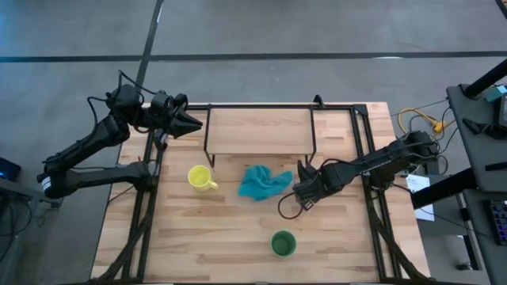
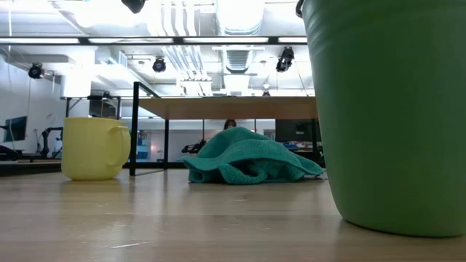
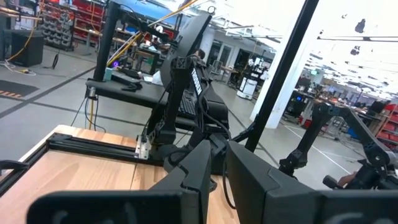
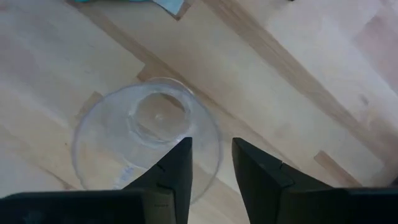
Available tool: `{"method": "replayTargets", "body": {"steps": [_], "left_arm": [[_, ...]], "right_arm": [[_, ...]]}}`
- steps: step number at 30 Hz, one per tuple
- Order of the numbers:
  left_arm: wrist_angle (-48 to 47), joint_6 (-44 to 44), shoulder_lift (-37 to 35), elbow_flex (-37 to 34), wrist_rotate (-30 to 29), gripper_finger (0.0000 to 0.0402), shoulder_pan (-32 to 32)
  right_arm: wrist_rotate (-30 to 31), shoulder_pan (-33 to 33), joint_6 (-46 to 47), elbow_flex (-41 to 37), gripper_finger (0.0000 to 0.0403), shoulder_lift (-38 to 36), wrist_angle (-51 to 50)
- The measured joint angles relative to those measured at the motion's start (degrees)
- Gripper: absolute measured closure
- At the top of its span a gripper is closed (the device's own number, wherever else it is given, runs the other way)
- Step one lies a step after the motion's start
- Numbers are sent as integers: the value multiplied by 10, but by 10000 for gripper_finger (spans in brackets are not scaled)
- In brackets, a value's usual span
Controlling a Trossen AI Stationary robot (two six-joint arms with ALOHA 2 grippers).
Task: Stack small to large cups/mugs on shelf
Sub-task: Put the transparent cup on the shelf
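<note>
Clear glass cup (image 4: 146,140) empty under right claw (image 4: 211,163), yellow mug (image 1: 201,177), green cup (image 1: 283,243)

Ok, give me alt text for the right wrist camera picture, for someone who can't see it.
Looking down past the right gripper, whose two dark fingers straddle the near rim of a small clear glass cup standing on the light wooden tabletop. A sliver of teal cloth shows at the picture's edge.

A yellow mug (image 1: 201,177) is sitting left of a teal cloth (image 1: 262,183) on the pale, light-wood table (image 1: 198,253). A green cup (image 1: 283,243) is standing near the front edge. The shelf (image 1: 257,131) is showing light wood in a black frame. A clear glass cup (image 4: 147,140) is standing colourless.
</note>
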Motion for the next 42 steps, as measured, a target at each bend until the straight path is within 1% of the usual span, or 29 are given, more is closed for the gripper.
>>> {"method": "replayTargets", "body": {"steps": [3, 11, 22, 28, 31, 38, 42], "left_arm": [[0, 0, 0, 0, 0, 362, 0], [1, 0, 0, 0, 0, 362, 0], [1, -2, 0, 0, 0, 362, 0], [1, -2, 0, 0, 0, 362, 0], [1, -2, 0, -1, 0, 362, 0], [1, -2, 0, -1, 0, 362, 0], [1, -2, 0, -1, 0, 362, 0]], "right_arm": [[-11, 0, -3, -2, 298, 0, 17], [-9, 0, -4, -3, 305, 0, 18], [-9, 0, 2, -7, 348, 6, 26], [-9, 0, 66, -7, 378, 6, 30], [-9, 0, 75, -7, 392, 6, 44], [-11, -1, 120, -4, 394, 6, 85], [1, -1, 131, 24, 394, 6, 87]]}}
